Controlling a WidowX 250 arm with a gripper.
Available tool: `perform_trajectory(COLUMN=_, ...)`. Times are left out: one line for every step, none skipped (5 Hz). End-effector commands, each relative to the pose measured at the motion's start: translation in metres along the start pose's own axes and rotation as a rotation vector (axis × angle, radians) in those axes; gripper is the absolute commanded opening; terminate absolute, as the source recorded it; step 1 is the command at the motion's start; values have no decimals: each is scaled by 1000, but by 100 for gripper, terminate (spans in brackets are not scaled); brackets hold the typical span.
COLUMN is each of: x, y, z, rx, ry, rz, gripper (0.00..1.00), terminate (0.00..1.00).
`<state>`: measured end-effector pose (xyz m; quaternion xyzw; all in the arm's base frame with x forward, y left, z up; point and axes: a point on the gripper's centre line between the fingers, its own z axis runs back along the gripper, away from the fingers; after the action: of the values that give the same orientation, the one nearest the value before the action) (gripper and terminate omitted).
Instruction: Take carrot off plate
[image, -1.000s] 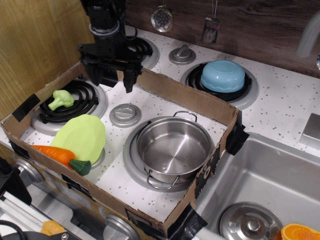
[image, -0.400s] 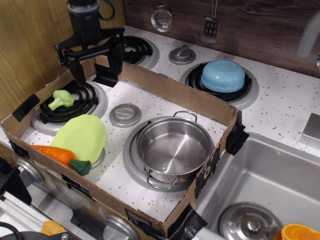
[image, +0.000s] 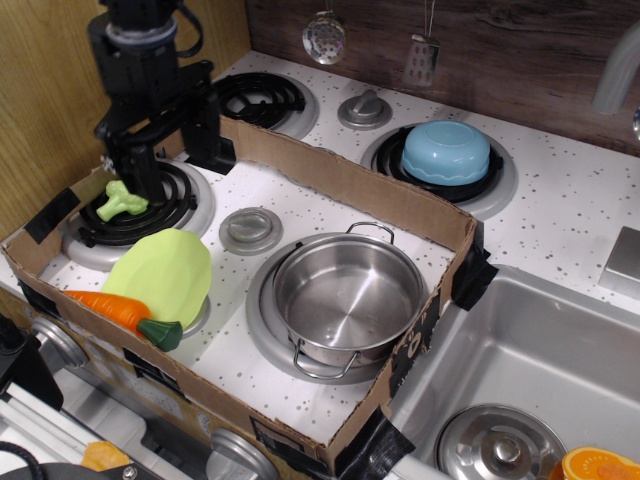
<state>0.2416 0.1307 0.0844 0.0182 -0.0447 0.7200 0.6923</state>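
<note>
You've got a big cardboard box (image: 340, 185) round the stove, w/ the steel pot (image: 345, 295) in the middle and a blue bowl (image: 446, 151) on the back burner. The green plate (image: 160, 272) sits front left, tipped up, and the carrot (image: 122, 312) lies at its front edge, touching it. Your gripper (image: 165, 140) hangs w/ fingers spread, holding nothing, up and to the right of the broccoli (image: 121, 200).

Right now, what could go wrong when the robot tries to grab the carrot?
1. The gripper hangs open just to the right of the toy broccoli, not the carrot. Going straight down, it might grab the wrong toy.
2. The carrot lies right against the cardboard wall, so a finger might hit the cardboard.
3. The carrot sits only on the edge of the plate, so a nudge might tip or slide the plate.
</note>
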Motion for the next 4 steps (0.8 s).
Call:
perform_trajectory(x=-4, y=22, z=-8, rx=-158, ry=-84, rz=97, gripper=100, terminate=0)
perform_trajectory(x=-3, y=30, z=-17, rx=-174, ry=-104, rz=58, gripper=100, terminate=0)
perform_trajectory(x=1, y=36, z=-27, rx=-154, ry=-127, rz=-23, gripper=100, terminate=0)
perform_trajectory(x=2, y=43, z=-34, rx=-127, ry=-125, rz=-50, gripper=100, terminate=0)
